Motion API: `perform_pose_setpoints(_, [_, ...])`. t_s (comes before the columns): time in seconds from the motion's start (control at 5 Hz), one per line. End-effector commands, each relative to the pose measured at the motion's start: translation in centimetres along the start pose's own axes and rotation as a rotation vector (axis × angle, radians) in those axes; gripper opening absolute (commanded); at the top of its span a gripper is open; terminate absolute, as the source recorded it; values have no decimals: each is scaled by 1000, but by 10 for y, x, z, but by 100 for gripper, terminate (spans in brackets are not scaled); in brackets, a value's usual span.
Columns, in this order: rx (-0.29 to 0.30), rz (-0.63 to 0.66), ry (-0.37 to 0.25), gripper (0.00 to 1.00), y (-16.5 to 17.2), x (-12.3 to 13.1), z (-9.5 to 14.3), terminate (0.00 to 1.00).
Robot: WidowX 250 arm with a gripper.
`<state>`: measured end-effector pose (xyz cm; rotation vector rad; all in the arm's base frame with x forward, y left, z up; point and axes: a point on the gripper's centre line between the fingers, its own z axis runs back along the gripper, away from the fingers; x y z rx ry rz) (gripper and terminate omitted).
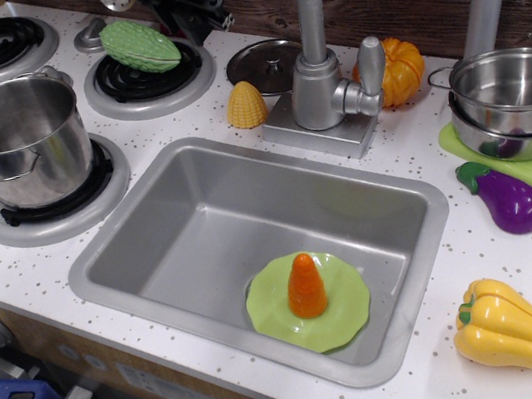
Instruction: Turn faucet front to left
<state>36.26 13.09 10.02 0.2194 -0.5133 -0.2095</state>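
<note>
the faucet (321,69) stands on the white speckled desk (435,244) just behind the sink (200,230), on a flat square base at the sink's back edge. its thin spout rises straight up from the cylindrical body and runs out of the top of the view, so where the tip points cannot be told. its knobbed lever (370,67) sticks out to the right of the body, tilted upward, just in front of an orange pumpkin (405,66).

the end effector (182,0) is a dark shape at the top edge, well to the left of the faucet and apart from it, above the back burner (116,81) and beside a green ridged vegetable (138,44). only its lower part shows; whether it is open or closed cannot be told, and nothing is seen in its hold.

between the end effector and the faucet lie a round lid (263,66) and a yellow corn piece (246,104). in the sink a green plate (340,314) carries an upright carrot (305,286). a pot (22,139) sits on the front left burner. to the right are stacked steel bowls (513,99) on a green board, an eggplant (507,200) and a yellow pepper (507,325).
</note>
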Motion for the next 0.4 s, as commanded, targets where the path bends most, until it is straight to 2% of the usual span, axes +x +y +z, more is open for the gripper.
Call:
perform_pose_setpoints(0.0, [31,-11,-45,0,37,1,4,0])
perform_pose_setpoints(0.2, [27,-7,-43,0,42,3,4,100])
